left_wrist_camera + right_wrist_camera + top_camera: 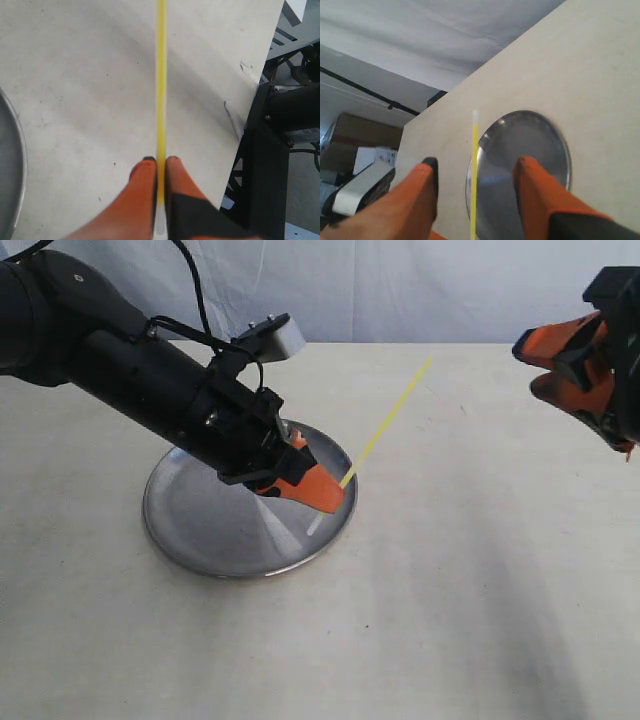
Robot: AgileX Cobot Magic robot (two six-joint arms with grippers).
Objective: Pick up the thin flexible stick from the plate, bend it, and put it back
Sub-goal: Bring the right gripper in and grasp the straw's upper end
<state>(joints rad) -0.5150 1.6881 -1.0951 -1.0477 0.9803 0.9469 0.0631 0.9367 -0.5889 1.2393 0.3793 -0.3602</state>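
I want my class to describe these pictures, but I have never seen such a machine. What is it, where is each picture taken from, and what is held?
It is a robot with two black arms, each ending in an orange two-fingered gripper. One picture comes from a camera off the arms, seeing the table. The other two come from wrist cameras, looking past the fingers. On the table lies a round shiny plate. The left gripper is shut on a thin yellow stick near one end, holding it slanted in the air. The right gripper is open, empty, apart from the stick.
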